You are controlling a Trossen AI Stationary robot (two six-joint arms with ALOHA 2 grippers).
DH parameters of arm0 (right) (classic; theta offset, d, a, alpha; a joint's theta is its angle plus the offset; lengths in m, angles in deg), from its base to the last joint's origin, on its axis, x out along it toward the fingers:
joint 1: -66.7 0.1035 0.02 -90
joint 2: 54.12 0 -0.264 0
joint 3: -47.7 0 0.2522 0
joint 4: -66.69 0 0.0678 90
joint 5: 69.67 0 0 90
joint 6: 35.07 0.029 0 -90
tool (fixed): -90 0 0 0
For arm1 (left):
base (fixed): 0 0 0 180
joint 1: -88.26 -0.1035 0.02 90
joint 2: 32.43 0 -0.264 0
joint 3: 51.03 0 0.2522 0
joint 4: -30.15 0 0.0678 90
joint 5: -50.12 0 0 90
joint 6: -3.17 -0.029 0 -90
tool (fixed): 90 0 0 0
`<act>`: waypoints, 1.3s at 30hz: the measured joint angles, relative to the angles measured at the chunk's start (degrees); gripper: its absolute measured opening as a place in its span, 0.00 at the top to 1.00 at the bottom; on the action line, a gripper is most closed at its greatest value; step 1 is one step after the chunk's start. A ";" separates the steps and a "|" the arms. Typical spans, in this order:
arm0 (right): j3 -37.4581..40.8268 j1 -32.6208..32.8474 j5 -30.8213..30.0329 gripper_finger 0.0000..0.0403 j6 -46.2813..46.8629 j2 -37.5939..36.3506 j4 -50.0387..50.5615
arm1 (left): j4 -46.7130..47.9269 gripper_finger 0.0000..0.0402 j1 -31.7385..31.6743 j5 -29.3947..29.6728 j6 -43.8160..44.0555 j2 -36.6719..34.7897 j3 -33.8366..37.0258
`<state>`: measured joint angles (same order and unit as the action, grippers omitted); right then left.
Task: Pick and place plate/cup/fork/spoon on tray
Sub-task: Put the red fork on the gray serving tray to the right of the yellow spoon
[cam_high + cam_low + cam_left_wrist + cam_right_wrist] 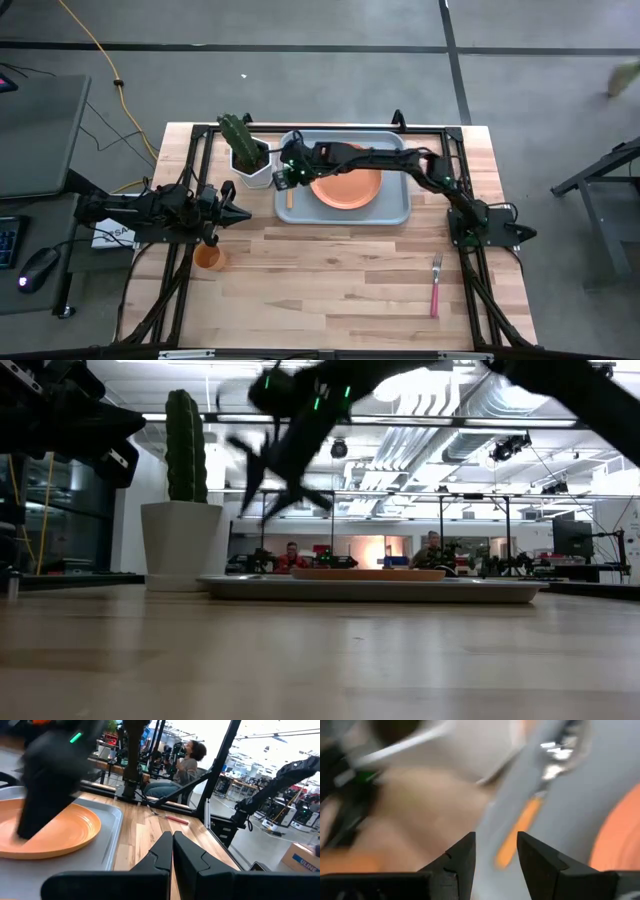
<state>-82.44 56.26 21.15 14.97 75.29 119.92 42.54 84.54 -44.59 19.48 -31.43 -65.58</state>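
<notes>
Pale wooden planks make up the table [330,270], with a workshop full of benches behind it; the tray [400,208] sits at the far side, holding the plate [350,188] and, along its left edge, the spoon [517,837], which lies lengthwise beside the plate. The right gripper [284,177] hangs just above that spoon, jaws apart and holding nothing; by the look of it the spoon has just been set down. The left gripper [238,213] waits at the table's left with its jaws together. The cup [208,257] stands on the bare wood just beside the left gripper, on its near side, so that arm is much the nearer one; the fork [435,284] lies near the front right, long axis running front to back, tines away, closer to the right arm's base. Counted: one tray, one plate, one spoon, one cup, one fork; also one potted cactus [243,150] left of the tray.
</notes>
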 joint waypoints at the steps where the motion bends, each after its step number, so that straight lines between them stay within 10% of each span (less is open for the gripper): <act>1: -0.02 0.45 1.41 0.66 -2.00 -1.57 1.02 | 0.00 1.00 0.00 0.00 0.00 0.00 0.00; 13: 9.45 15.64 -0.68 0.66 6.26 -18.03 36.72 | 0.00 1.00 0.00 0.00 0.00 -0.01 -0.01; 22: 40.24 37.67 9.75 0.66 46.14 -36.28 27.71 | -0.03 1.00 0.00 0.00 0.00 -0.01 0.00; 29: 54.36 55.91 5.78 0.66 82.44 -45.33 21.12 | -0.01 1.00 0.00 0.00 0.00 -0.01 0.00; 39: 67.57 60.38 8.25 0.66 84.93 -44.08 11.15 | 0.00 1.00 0.00 0.00 0.00 0.00 -0.01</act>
<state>-14.87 116.64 29.40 99.91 31.22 131.07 42.54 84.54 -44.59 19.48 -31.43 -65.59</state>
